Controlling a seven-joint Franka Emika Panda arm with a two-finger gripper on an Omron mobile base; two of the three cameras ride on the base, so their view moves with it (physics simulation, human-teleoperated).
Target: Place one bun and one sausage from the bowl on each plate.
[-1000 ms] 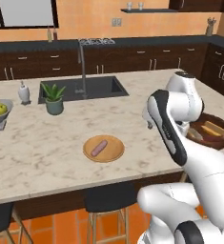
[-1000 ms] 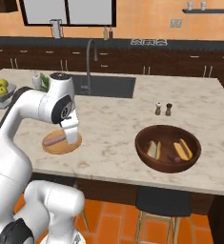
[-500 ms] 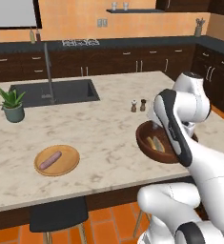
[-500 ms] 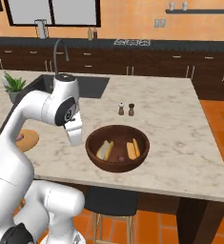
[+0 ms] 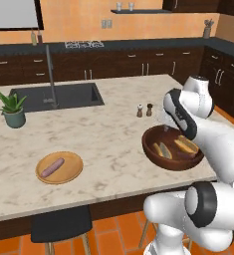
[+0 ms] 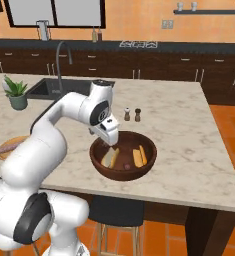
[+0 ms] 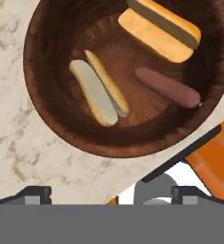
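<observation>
Hand view: bowl holds two buns, one sausage

A potted green plant stands on the marble desk just beside the dark sink, whose tall curved tap rises at its rim. Two small shakers, one pale and one dark, stand side by side near the middle of the desk. A dark stool is tucked under the desk's near edge, over orange floor tiles.
</observation>
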